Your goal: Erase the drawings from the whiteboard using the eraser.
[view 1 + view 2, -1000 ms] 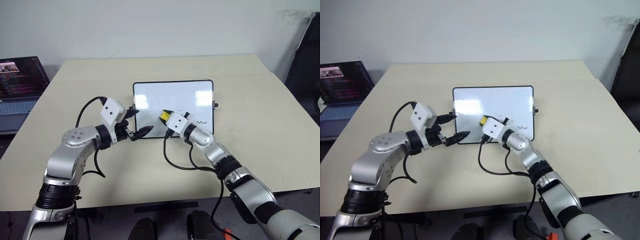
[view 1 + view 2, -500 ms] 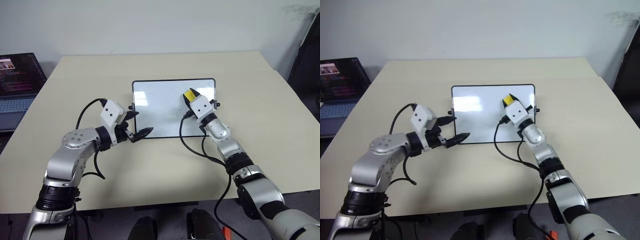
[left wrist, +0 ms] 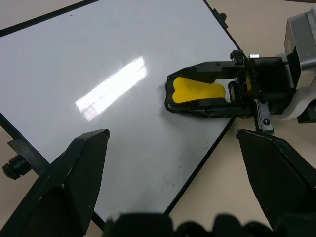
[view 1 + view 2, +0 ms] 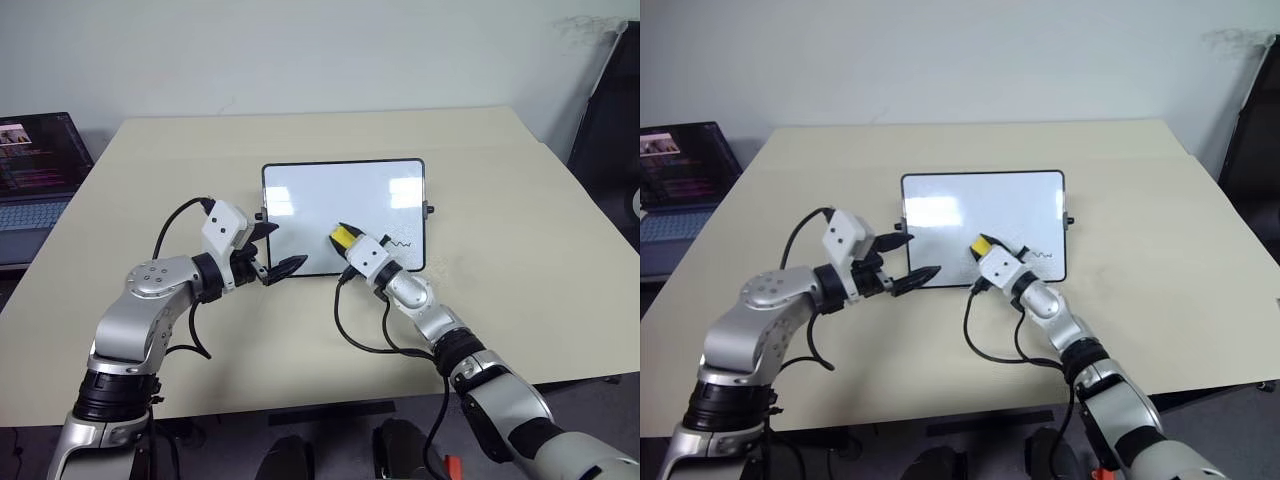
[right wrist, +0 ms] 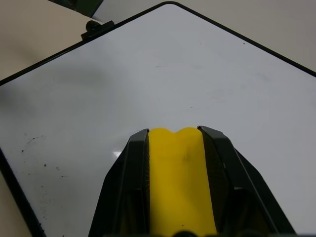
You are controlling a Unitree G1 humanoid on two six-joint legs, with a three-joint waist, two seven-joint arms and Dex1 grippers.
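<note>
Gripping the yellow eraser (image 4: pixel 342 237) snugly between both fingers, the right gripper (image 4: pixel 345 240) rests it low on the whiteboard (image 4: pixel 330 195), near the front edge — a light, firm block, well held by its sides. One squiggle (image 4: pixel 400 243) remains beside it toward the board's front right corner; the left gripper (image 4: pixel 278 252) hovers wide open and empty at the front left corner, and bare table (image 4: pixel 500 190) lies all round.

The laptop (image 4: pixel 35 170), at 9 o'clock from the whiteboard (image 4: pixel 330 195), is cut off by the frame edge; its screen content is too small to read. The right gripper (image 4: pixel 340 236) covers part of the whiteboard's near edge. The eraser (image 5: pixel 178 182) is hidden on both sides by the black fingers (image 5: pixel 126 192). One squiggle (image 4: pixel 400 243) remains; its exact shape is too small to tell.
</note>
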